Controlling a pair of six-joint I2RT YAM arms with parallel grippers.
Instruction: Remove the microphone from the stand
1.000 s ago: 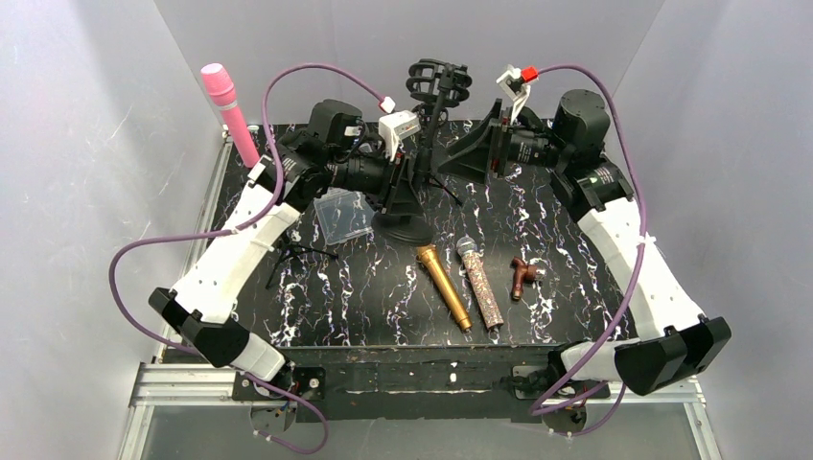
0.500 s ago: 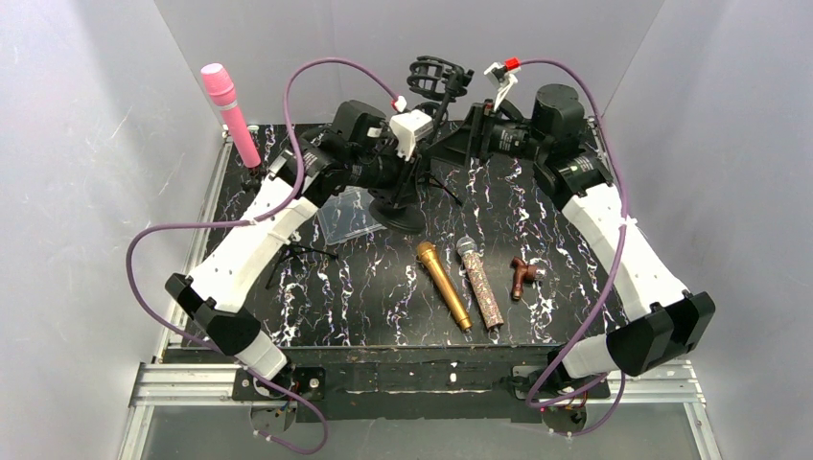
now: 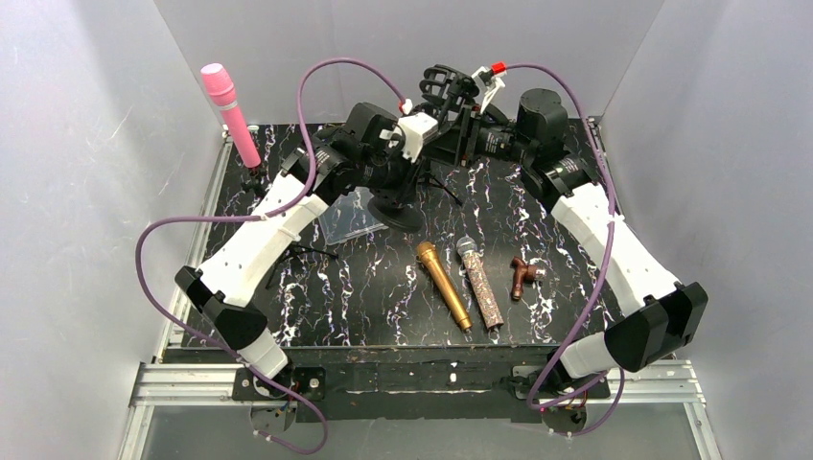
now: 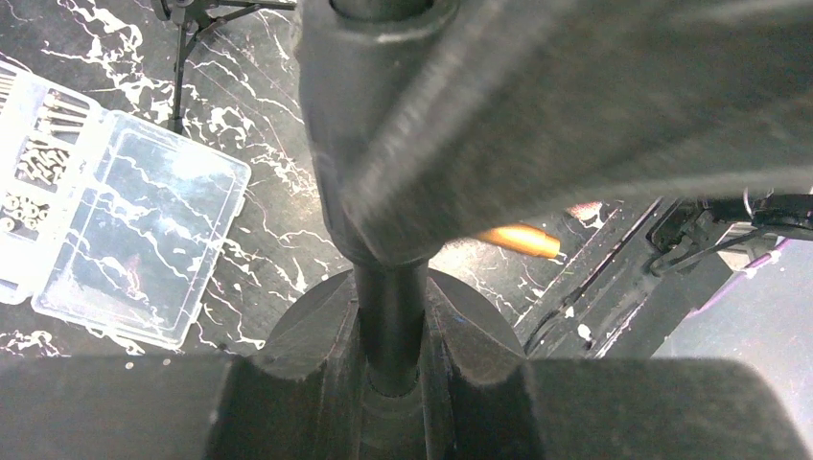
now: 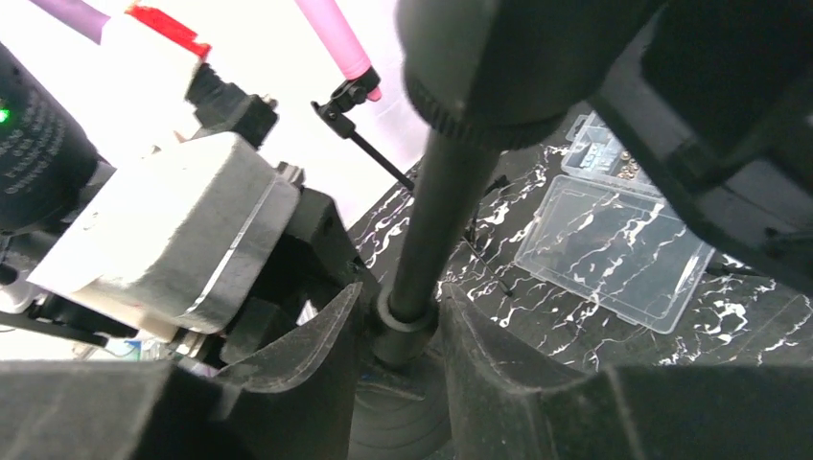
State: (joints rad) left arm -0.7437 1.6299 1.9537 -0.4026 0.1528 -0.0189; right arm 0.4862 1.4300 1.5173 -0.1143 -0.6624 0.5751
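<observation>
We look down on a table (image 3: 383, 287) whose glossy black top is veined with white, like marble, and fills the middle of the frame. Plain pale grey walls close it in on three sides: a left wall (image 3: 86, 192), a back wall (image 3: 316, 29) across the top, and a right wall (image 3: 729, 144). The light is soft and even, leaving faint smudged sheen on the left wall. A silver aluminium rail (image 3: 182, 383) runs along the lower edge, above a dull grey floor strip (image 3: 412, 436).

No legible text, labels or numbers, none readable on the stand (image 3: 405, 220), gold microphone (image 3: 443, 286), clear plastic box (image 4: 144, 230)
</observation>
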